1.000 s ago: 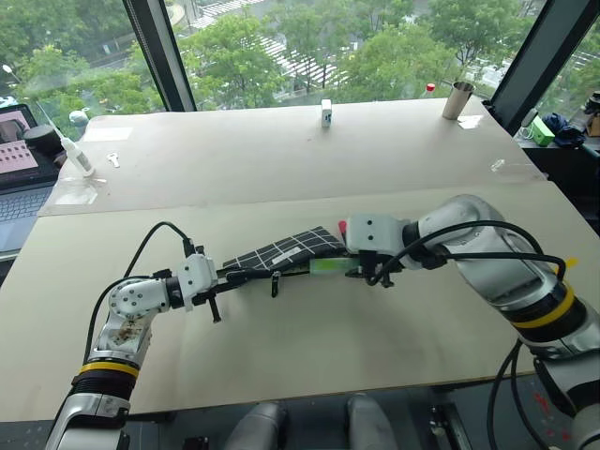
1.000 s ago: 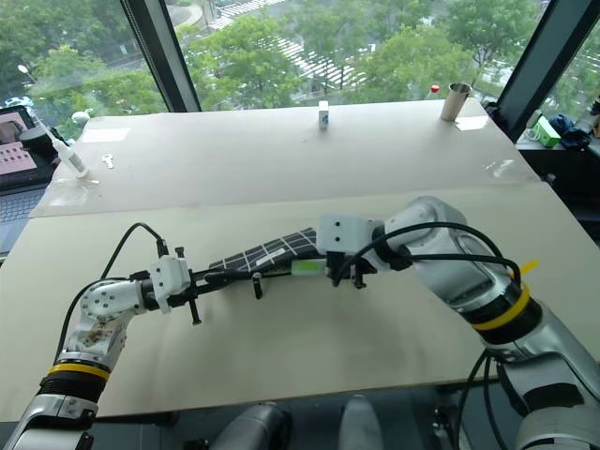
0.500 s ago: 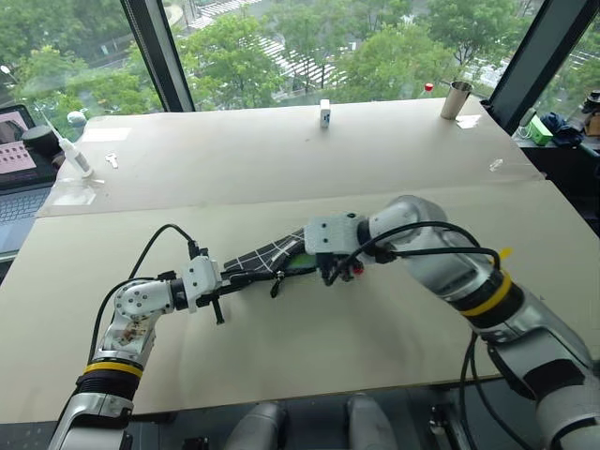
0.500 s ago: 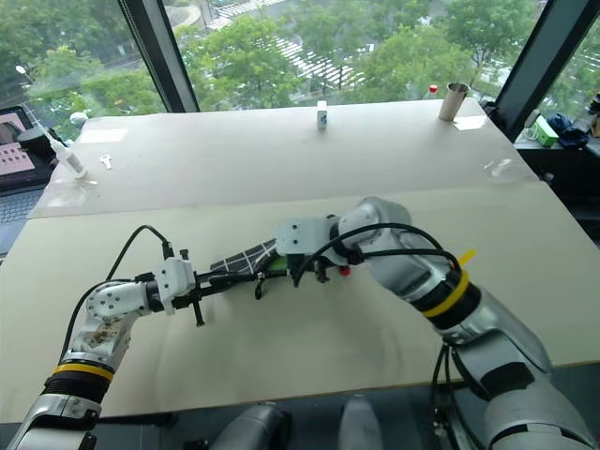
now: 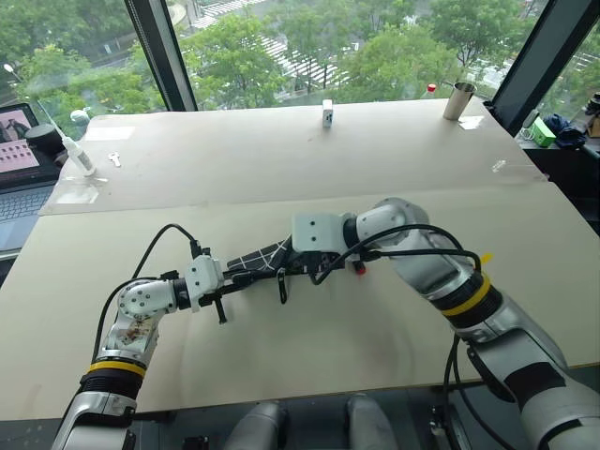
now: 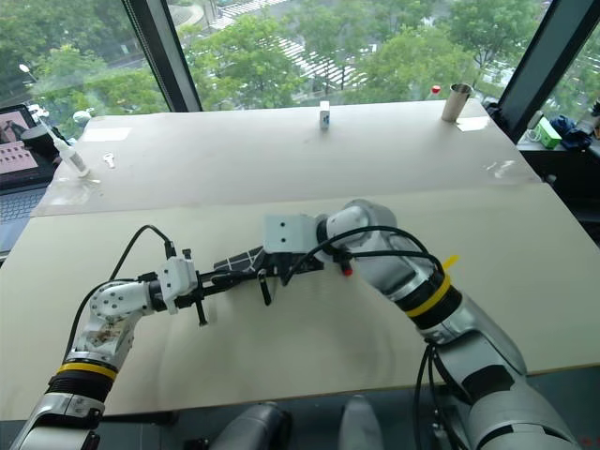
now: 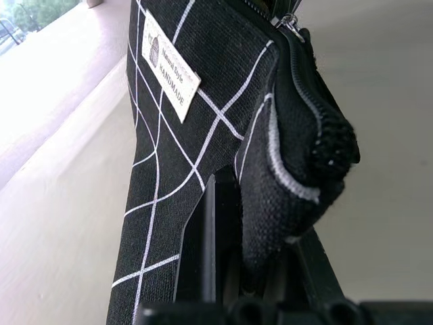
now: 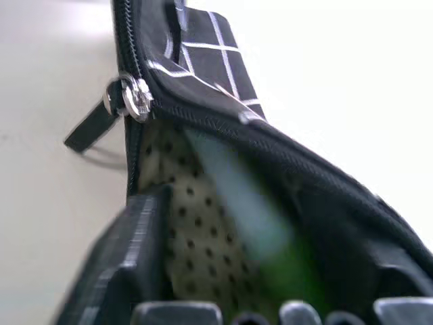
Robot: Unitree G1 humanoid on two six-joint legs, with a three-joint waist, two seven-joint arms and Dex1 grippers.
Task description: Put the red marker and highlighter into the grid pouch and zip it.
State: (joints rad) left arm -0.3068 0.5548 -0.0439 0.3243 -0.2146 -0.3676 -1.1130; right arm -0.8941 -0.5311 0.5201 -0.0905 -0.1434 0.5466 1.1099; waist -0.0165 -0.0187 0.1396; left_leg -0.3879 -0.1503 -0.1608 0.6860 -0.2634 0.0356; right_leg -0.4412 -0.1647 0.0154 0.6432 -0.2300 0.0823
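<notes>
My left gripper (image 5: 234, 278) is shut on one end of the grid pouch (image 5: 267, 253), holding it just above the table. Its white label (image 7: 171, 66) faces the left wrist view. My right gripper (image 5: 302, 266) is at the pouch's open mouth, jaws spread wide. Between them, against the dotted lining inside the pouch, lies the green highlighter (image 8: 270, 237). The zipper pull (image 8: 132, 98) hangs at the end of the opening. A red cap of the red marker (image 5: 359, 269) peeks out on the table under my right wrist, the barrel hidden.
A metal cup (image 5: 458, 99) and a small white box (image 5: 326, 112) stand at the far edge by the window. A laptop (image 5: 17, 141) and a white bottle (image 5: 75, 155) sit at the far left. Green items (image 5: 539, 131) lie past the right edge.
My right gripper carried the highlighter left into the pouch's mouth and spread its jaws, leaving the highlighter inside. The left gripper and pouch have stayed put.
</notes>
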